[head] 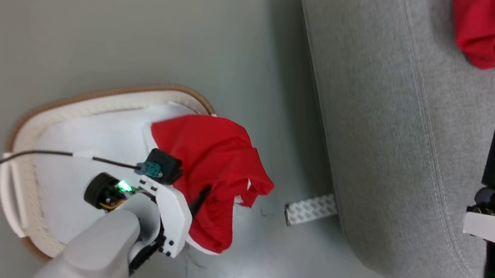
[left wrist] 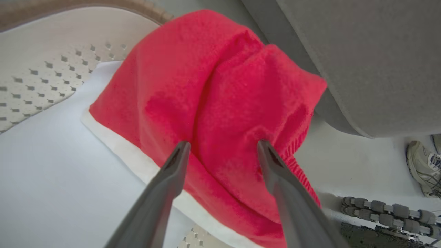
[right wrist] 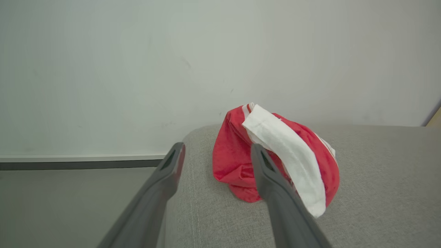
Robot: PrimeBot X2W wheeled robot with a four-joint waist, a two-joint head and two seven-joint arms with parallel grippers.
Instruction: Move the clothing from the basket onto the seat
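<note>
Clothing (head: 214, 163) is half moved, I judge: one red piece (right wrist: 234, 162) lies on the seat (head: 395, 129); the other drapes over the basket (head: 91, 102) rim, my left fingers (left wrist: 168, 179) spread at it, unclamped. Right fingers (right wrist: 163, 175) apart, empty.

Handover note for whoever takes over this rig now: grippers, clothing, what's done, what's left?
Left gripper: open, fingers astride a fold of the bright red fabric garment with white trim, not gripping.
Right gripper: open, empty, over the large light grey upholstered seat.
That garment drapes over the brown rim of the oval cream-white plastic basket.
Done: another red-and-white garment lies on the seat.
Left: grip the draped garment, carry it to the seat.
</note>
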